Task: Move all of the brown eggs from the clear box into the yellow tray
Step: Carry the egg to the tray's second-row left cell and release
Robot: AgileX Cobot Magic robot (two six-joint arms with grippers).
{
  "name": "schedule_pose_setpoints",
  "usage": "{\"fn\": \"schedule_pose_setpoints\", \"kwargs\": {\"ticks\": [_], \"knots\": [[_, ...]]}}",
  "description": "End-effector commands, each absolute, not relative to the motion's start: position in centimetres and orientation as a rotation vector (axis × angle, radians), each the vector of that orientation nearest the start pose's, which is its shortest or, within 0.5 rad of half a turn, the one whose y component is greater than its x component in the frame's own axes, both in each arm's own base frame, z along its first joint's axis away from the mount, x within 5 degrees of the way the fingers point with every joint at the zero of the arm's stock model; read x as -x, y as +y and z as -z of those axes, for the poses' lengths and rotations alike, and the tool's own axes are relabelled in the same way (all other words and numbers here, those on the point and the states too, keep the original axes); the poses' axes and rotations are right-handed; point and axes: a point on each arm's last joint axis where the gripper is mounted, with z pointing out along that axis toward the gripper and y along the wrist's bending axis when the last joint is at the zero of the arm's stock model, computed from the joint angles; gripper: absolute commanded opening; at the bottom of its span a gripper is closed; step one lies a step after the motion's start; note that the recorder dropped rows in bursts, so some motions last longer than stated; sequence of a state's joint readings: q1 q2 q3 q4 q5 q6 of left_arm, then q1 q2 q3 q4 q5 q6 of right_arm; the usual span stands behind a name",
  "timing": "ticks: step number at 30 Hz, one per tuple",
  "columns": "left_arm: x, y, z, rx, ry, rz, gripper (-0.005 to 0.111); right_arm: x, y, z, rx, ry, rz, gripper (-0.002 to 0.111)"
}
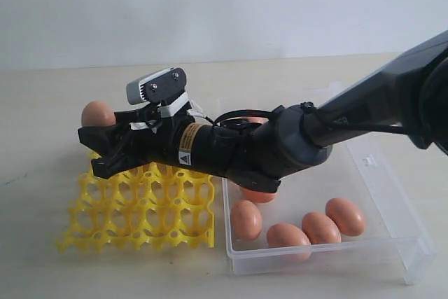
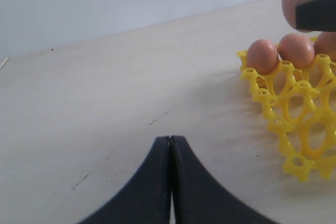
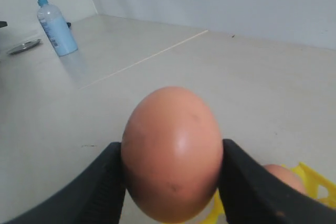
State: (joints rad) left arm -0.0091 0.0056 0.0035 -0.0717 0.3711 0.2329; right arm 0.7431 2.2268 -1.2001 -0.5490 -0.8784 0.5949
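Brown and matte, the egg (image 1: 98, 113) I am carrying sits pinched between the two black fingers of the right gripper (image 3: 171, 153). The jaws stand wide around its middle, holding it above the far left corner of the yellow tray (image 1: 140, 222).

In the left wrist view three eggs (image 2: 296, 50) already sit in cups along that far edge, and the carried egg hangs just above them. I judge this step to be the placing. I should line the egg up over an empty cup beside that row, not over a filled one. Then I should come straight down until the shell rests in the lattice, and only then let the jaws part. The raised pegs are the hazard: a tilted descent could knock the shell on one.

Room is good. Most cups nearer the camera look empty, and the bare table (image 2: 105, 103) beyond the tray's left edge is free. The left gripper (image 2: 170, 142) is raised over that table with its jaws pressed together and holding nothing, apart from the tray.

The clear box (image 1: 392, 243) lies just beside the tray's right edge, with several eggs (image 1: 287, 234) left in it. My forearm crosses its left wall, so I should lift before I swing back.
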Motion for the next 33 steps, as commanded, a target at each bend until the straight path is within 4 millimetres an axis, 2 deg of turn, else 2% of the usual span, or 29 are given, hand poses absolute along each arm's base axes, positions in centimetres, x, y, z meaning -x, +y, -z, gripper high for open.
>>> {"fn": "schedule_pose_setpoints", "kwargs": {"ticks": [1,12,21,24,29,33], "knots": [[-5.3,-0.3,-18.1,-0.181,1.838,-0.085,0.0,-31.0,33.8,-11.0,0.791,1.682,-1.086,0.0],[-5.3,-0.3,-18.1,-0.181,1.838,-0.085,0.0,-32.1,34.9,-9.3,0.72,1.738,-1.157,0.0],[-5.3,-0.3,-18.1,-0.181,1.838,-0.085,0.0,-32.4,34.8,-8.6,0.709,1.824,-1.114,0.002],[-5.3,-0.3,-18.1,-0.181,1.838,-0.085,0.0,-32.3,34.8,-8.6,0.724,1.821,-1.113,0.01],[-5.3,-0.3,-18.1,-0.181,1.838,-0.085,0.0,-32.4,34.7,-8.3,0.73,1.85,-1.081,0.036],[-5.3,-0.3,-18.1,-0.181,1.838,-0.085,0.0,-32.4,34.7,-8.2,0.73,1.854,-1.078,0.049]]}}
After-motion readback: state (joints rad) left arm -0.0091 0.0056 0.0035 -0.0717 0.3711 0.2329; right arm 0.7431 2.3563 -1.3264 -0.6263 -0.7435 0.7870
